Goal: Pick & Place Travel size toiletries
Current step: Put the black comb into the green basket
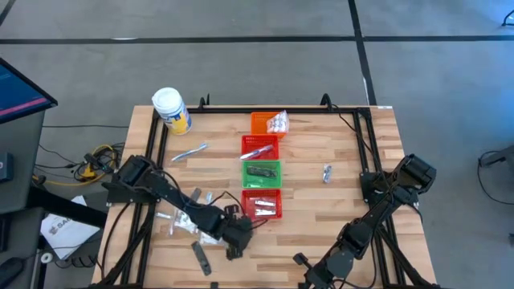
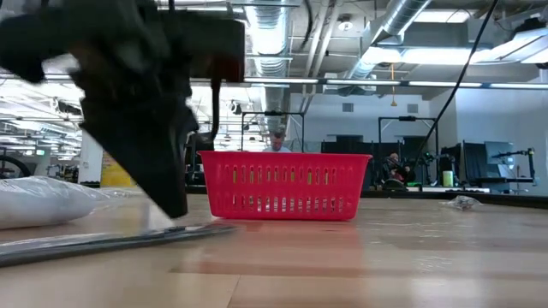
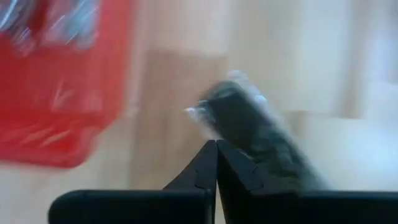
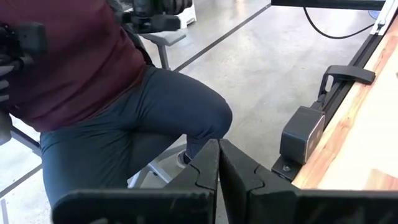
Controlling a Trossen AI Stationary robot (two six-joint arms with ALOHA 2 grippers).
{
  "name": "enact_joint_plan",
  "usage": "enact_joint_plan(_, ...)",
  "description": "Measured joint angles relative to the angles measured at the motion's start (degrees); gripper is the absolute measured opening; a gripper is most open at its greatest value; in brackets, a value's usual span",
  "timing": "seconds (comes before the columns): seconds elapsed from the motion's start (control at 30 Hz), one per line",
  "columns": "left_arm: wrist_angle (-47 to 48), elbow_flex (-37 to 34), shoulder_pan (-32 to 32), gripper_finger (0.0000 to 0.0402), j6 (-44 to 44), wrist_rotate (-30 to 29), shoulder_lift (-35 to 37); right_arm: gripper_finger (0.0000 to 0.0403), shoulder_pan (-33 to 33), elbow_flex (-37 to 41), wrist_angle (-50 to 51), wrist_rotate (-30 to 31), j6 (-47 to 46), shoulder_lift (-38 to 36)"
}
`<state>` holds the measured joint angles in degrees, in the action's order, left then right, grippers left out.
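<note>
Travel size toiletries lie at the table's near left: white sachets (image 1: pixel 181 218), a dark flat strip (image 1: pixel 201 257) and, farther back, a toothbrush (image 1: pixel 189 152). A silvery tube (image 1: pixel 327 172) lies to the right of the baskets. My left gripper (image 1: pixel 235 246) is shut, slanting down, close to the table beside the near red basket (image 1: pixel 262 203). In the left wrist view a blurred dark strip (image 3: pixel 249 127) lies just past the gripper (image 3: pixel 216 144). In the low view the gripper (image 2: pixel 175 210) stands over a flat strip (image 2: pixel 111 241). My right gripper (image 4: pixel 219 144) waits shut at the near right edge. My left gripper's shut fingertips (image 3: pixel 208 155) stand at one end of the dark strip, which lies flat on the table. I cannot tell whether they touch it; the picture is blurred there.
A row of baskets runs down the table's middle: orange (image 1: pixel 261 122) with sachets, red (image 1: pixel 259 147), green (image 1: pixel 262 171), and the near red one. A white jar (image 1: pixel 171 108) stands at the far left. A seated person (image 4: pixel 93 93) is beyond the table's edge.
</note>
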<state>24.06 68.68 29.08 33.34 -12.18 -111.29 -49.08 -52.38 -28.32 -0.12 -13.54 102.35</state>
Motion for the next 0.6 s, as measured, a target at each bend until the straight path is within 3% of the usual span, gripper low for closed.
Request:
enact_joint_plan(0.23,-12.0,0.5,1.4,0.0000,-5.0,1.0,0.1,0.0006,0.0,0.0,0.0,0.0,0.0,0.0)
enact_joint_plan(0.6,-2.9,0.8,2.9,0.0000,5.9,-6.9,-0.2,0.0006,0.0,0.0,0.0,0.0,0.1,0.0)
